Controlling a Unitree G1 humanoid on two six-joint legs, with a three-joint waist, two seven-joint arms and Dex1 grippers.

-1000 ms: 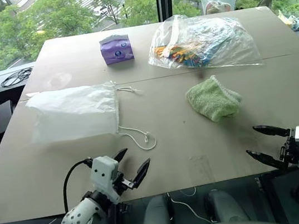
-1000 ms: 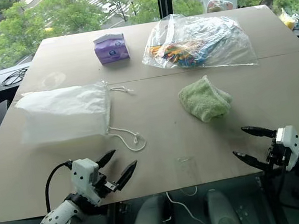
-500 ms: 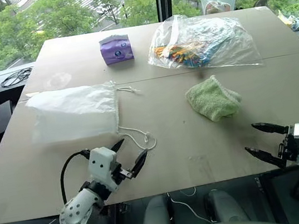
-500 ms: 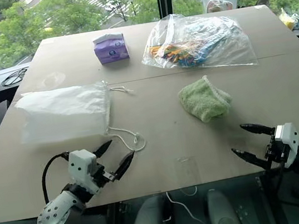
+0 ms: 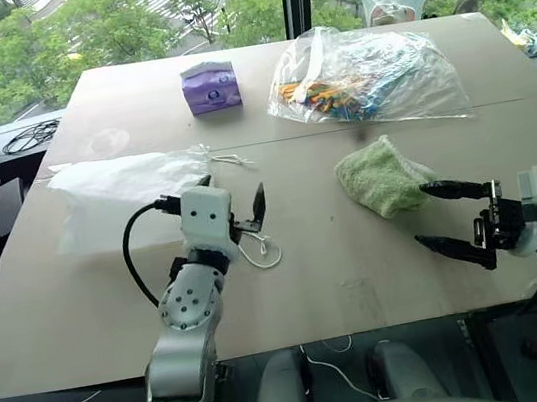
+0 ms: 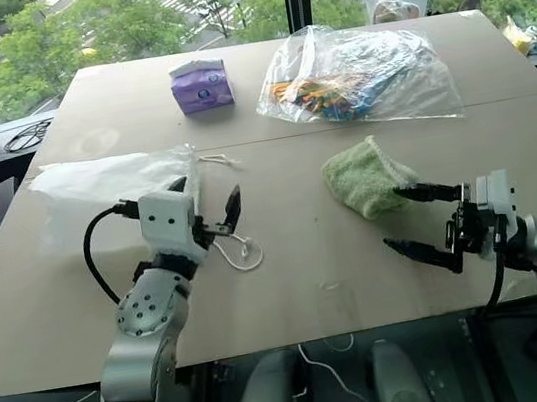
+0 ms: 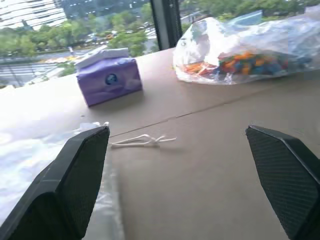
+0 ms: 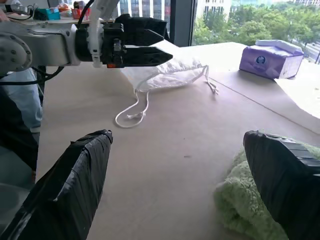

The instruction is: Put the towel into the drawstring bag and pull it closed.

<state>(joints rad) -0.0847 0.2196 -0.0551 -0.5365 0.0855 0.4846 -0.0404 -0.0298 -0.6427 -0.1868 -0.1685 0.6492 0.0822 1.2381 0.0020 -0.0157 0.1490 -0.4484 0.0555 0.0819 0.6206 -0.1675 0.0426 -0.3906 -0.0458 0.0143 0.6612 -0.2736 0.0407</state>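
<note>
The drawstring bag (image 5: 131,196) lies flat on the table (image 5: 321,284), to the left of the towel (image 5: 383,177), its cords trailing toward the towel; the left claw (image 5: 234,206) hangs wide over its mouth, likely to grab it; the right claw (image 5: 448,217), wide too, sits just beside the towel, probably to pick it up; no writing can be read.
</note>
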